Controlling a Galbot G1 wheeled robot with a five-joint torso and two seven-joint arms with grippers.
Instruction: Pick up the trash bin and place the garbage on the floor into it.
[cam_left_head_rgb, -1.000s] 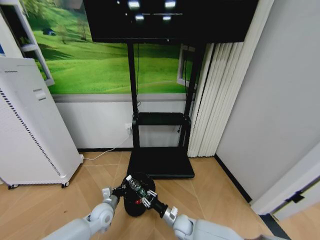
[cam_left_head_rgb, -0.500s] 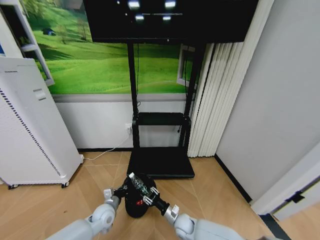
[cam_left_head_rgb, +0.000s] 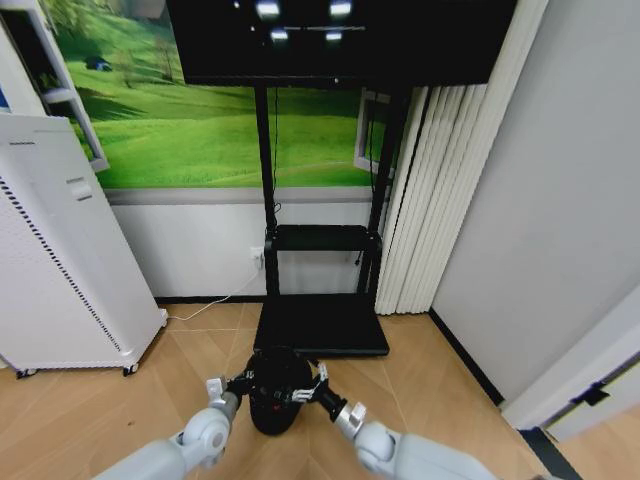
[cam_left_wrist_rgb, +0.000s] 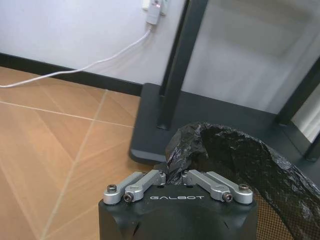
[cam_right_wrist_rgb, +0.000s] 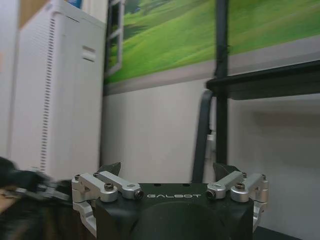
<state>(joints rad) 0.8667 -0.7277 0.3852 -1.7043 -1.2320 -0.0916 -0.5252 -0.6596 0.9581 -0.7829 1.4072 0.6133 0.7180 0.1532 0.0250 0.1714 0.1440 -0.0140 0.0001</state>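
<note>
The trash bin (cam_left_head_rgb: 277, 398), round and black with a black bag liner, stands on the wooden floor just in front of me. My left gripper (cam_left_head_rgb: 240, 384) is at its left rim. In the left wrist view this gripper (cam_left_wrist_rgb: 174, 175) is shut on a bunched fold of the bag liner (cam_left_wrist_rgb: 235, 160). My right gripper (cam_left_head_rgb: 316, 386) hovers at the bin's right rim. In the right wrist view it (cam_right_wrist_rgb: 167, 172) is open, with nothing between its fingers (cam_right_wrist_rgb: 111, 171). The bin's inside is dark, and a bit of red garbage shows in it.
A black TV stand base (cam_left_head_rgb: 320, 325) lies right behind the bin, with its uprights rising to the screen. A tall white perforated unit (cam_left_head_rgb: 60, 260) stands at the left. A white cable (cam_left_wrist_rgb: 75, 67) runs along the wall. Bare floor lies to either side of the bin.
The clear bottle with the green label, held by the right gripper above the bin, is gone from view. That gripper now stands open and has shifted to the bin's right rim.
</note>
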